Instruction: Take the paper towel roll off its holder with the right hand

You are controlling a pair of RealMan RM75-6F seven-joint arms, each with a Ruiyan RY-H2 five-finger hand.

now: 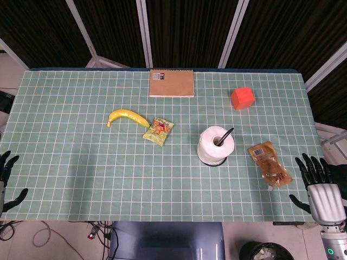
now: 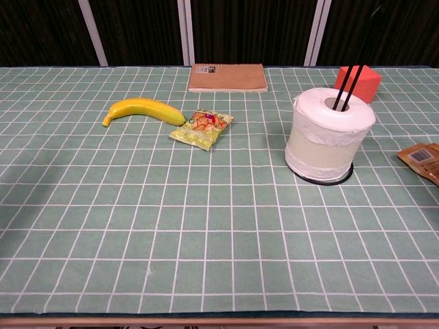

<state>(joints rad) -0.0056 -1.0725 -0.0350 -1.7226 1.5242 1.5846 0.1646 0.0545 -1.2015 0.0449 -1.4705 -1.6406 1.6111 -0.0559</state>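
A white paper towel roll [image 1: 215, 145] [image 2: 328, 136] stands upright on its holder right of the table's middle. The holder's black rod [image 1: 226, 134] [image 2: 348, 83] sticks up through the core, and its black base ring [image 2: 329, 179] shows under the roll. My right hand [image 1: 321, 187] is at the table's front right corner, far from the roll, fingers spread and holding nothing. At the front left edge is my left hand [image 1: 7, 179], fingers apart and empty. Neither hand appears in the chest view.
A brown pouch [image 1: 269, 163] [image 2: 424, 159] lies between the roll and my right hand. A red block [image 1: 242, 98] [image 2: 359, 82] sits behind the roll. A snack packet [image 1: 158, 131], a banana [image 1: 126, 116] and a brown notebook [image 1: 172, 83] lie further left and back.
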